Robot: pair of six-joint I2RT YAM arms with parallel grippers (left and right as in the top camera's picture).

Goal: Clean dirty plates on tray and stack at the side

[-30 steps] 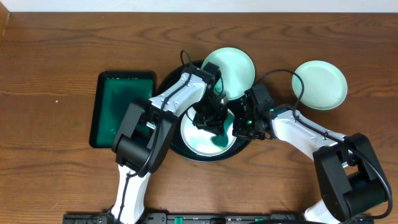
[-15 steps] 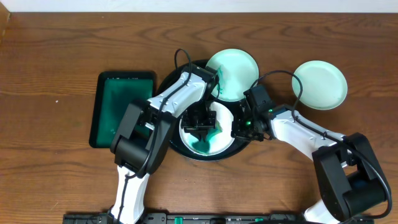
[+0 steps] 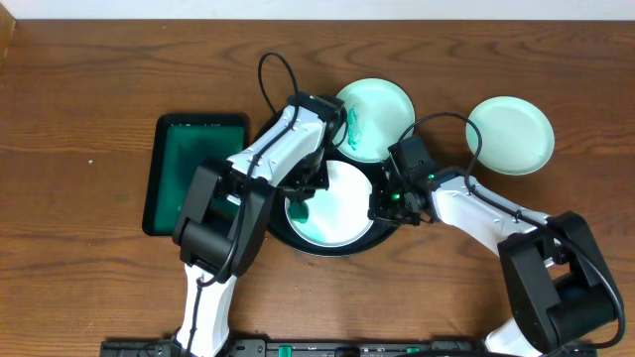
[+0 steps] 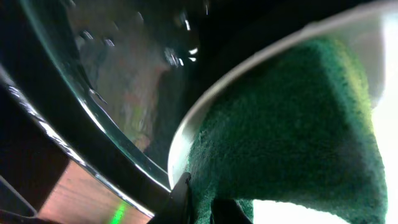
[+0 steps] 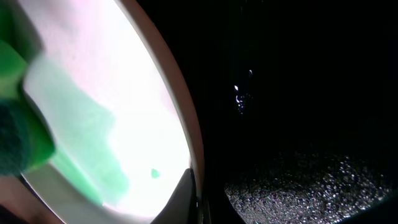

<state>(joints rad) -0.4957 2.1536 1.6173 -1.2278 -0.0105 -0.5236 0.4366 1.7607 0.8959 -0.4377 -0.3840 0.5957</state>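
Observation:
The black tray (image 3: pixel 270 139) sits mid-table. A white plate (image 3: pixel 342 198) with green smears lies in it. My left gripper (image 3: pixel 301 198) is shut on a green sponge (image 4: pixel 286 124) and presses it on the plate's left edge (image 4: pixel 249 65). My right gripper (image 3: pixel 383 205) is shut on the plate's right rim (image 5: pixel 186 124), with one finger over the face and one under it (image 5: pixel 198 200). A second pale-aqua plate (image 3: pixel 382 114) with a green smear leans on the tray's back rim. A third clean-looking plate (image 3: pixel 509 135) lies on the table to the right.
A dark green rectangular tray (image 3: pixel 195 174) lies left of the black tray. The left arm's cable arches over the tray's back, the right arm's to the tray's right. The wooden table (image 3: pixel 99 79) spreads all round.
My left gripper has dragged the sponge from the plate's middle to its left edge. Less green shows on the plate's face. My right gripper has kept its hold on the rim.

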